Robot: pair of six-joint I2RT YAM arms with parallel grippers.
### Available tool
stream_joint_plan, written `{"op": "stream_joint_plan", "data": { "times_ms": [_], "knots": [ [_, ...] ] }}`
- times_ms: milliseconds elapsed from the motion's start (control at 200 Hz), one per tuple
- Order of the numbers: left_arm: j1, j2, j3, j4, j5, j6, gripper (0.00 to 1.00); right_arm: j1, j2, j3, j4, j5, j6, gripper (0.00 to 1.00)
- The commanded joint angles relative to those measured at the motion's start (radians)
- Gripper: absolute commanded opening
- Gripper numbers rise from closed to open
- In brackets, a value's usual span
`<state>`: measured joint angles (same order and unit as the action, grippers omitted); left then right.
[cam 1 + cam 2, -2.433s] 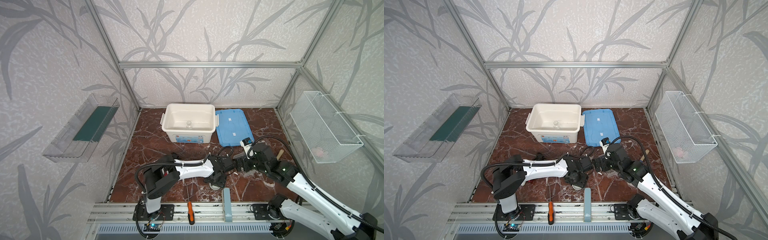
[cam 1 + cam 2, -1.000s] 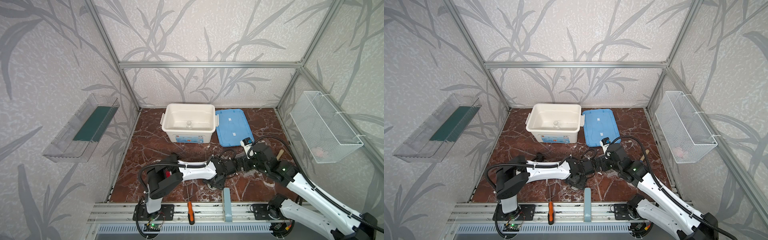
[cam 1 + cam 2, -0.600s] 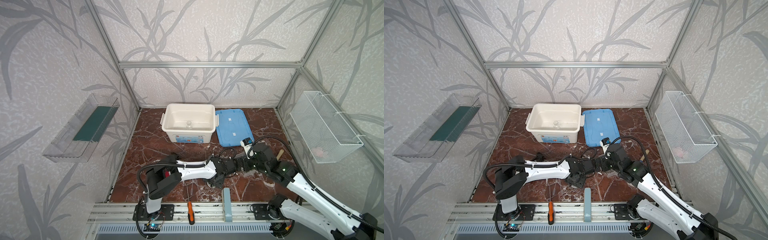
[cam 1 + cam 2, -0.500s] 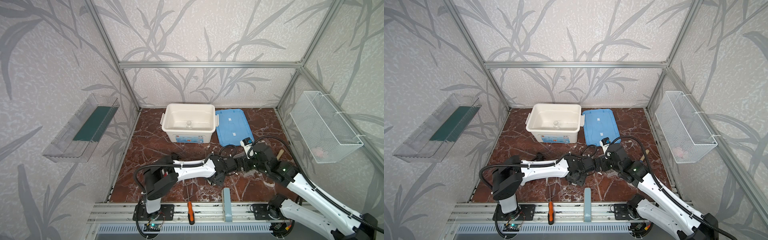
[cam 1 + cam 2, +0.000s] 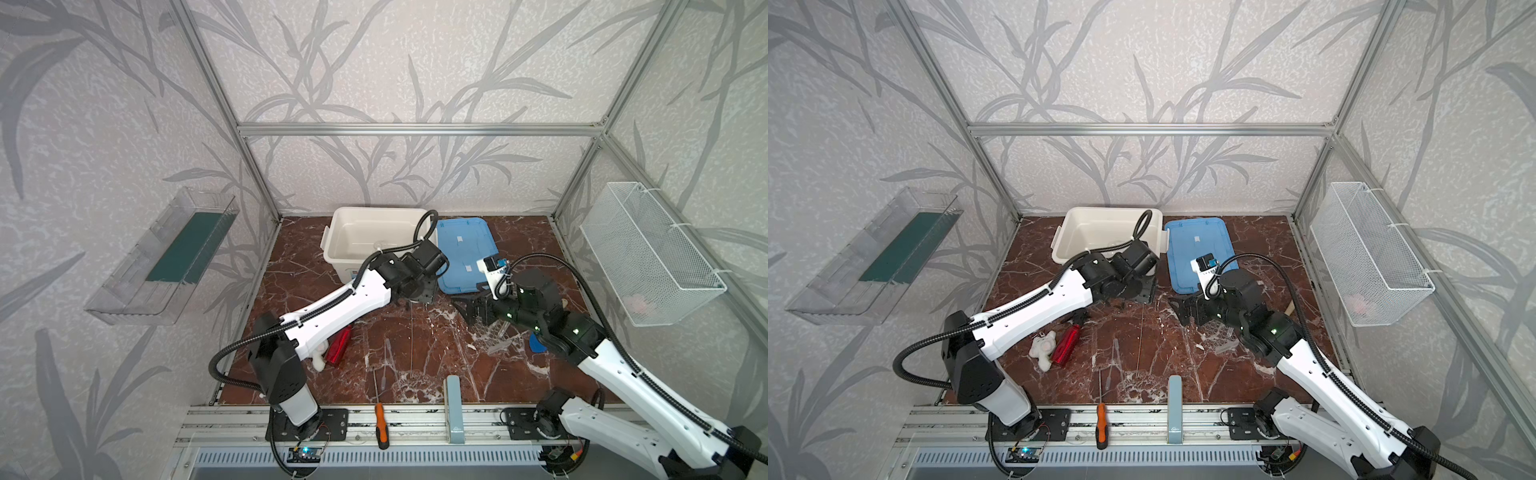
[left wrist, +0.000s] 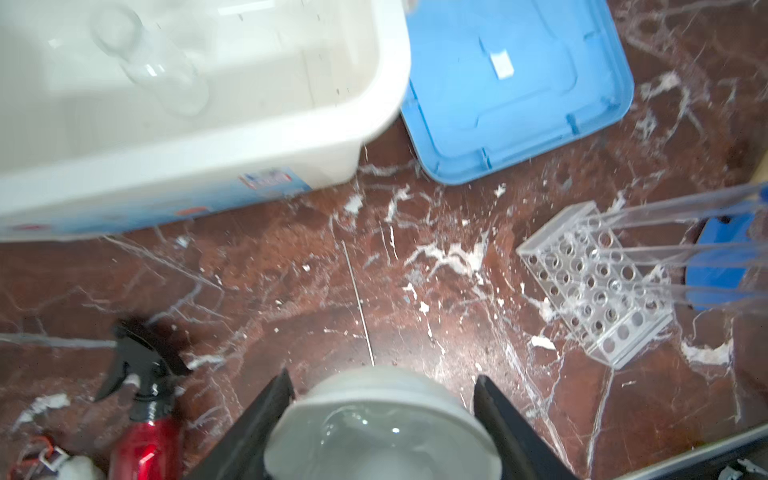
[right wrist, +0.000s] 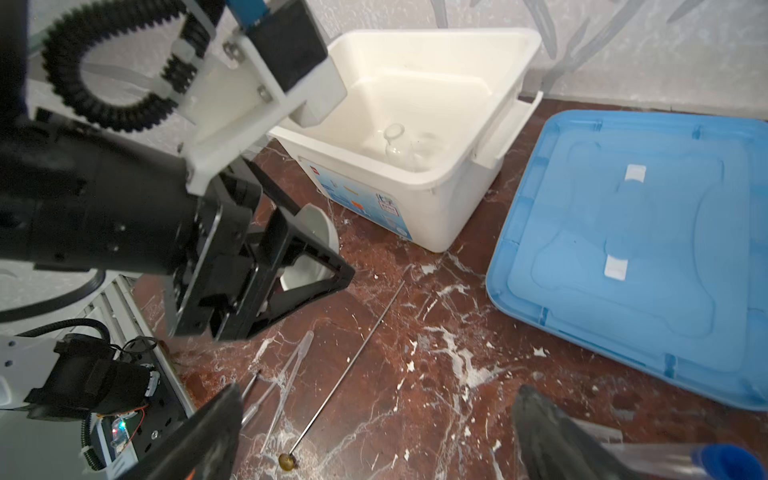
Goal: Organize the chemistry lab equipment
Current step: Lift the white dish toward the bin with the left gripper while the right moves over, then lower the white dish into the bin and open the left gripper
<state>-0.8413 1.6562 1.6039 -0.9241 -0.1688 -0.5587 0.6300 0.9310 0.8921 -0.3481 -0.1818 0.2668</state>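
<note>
Red spray btl (image 5: pixel 1066 344) — orange screwdriver (image 5: pixel 1101 424)

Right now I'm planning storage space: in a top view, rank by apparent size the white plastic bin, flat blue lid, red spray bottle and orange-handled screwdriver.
1. white plastic bin, partly hidden.
2. flat blue lid, slightly smaller.
3. red spray bottle and orange-handled screwdriver: unsure, bottle bulkier, screwdriver longer, thinner.

Bin (image 5: pixel 361 232) at the back, jar (image 7: pixel 399 145) inside it, lid (image 5: pixel 465 245) flat just right of it, dish (image 6: pixel 382 419) in the left gripper (image 6: pixel 381 377) just before the bin — rack (image 5: pixel 494 332) to the right, spray bottle (image 5: pixel 1066 345) front left, droppers (image 7: pixel 291 374) front middle, screwdriver (image 5: pixel 381 424) on the front rail (image 5: pixel 415 428).
</note>
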Motion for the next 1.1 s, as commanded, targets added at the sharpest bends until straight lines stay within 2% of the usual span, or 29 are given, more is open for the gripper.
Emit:
{"op": "stream_joint_plan", "data": {
  "times_ms": [0,195,310,535,740,785,935,1094],
  "knots": [
    [0.061,0.004,0.084,-0.073,-0.024,0.089,0.56,-0.001,0.059,0.068,0.065,-0.03,-0.01,0.99],
    [0.262,0.102,0.268,-0.122,-0.005,0.189,0.56,0.001,0.221,0.184,0.117,-0.069,0.027,0.99],
    [0.375,0.211,0.375,-0.153,0.026,0.214,0.55,0.003,0.318,0.254,0.135,-0.083,0.051,0.99],
    [0.516,0.386,0.5,-0.138,-0.034,0.219,0.53,0.025,0.522,0.434,0.126,-0.116,0.058,0.99],
    [0.559,0.531,0.641,-0.235,-0.051,0.223,0.52,0.064,0.704,0.627,0.058,-0.139,0.021,0.99],
    [0.565,0.55,0.662,-0.269,-0.041,0.209,0.52,0.067,0.731,0.658,0.038,-0.112,0.032,0.99],
    [0.568,0.518,0.545,-0.224,-0.029,0.207,0.52,0.088,0.77,0.73,-0.027,-0.045,0.005,0.99],
    [0.571,0.481,0.44,-0.194,-0.008,0.188,0.5,0.089,0.77,0.706,-0.014,-0.062,0.009,0.99]
  ]
}}
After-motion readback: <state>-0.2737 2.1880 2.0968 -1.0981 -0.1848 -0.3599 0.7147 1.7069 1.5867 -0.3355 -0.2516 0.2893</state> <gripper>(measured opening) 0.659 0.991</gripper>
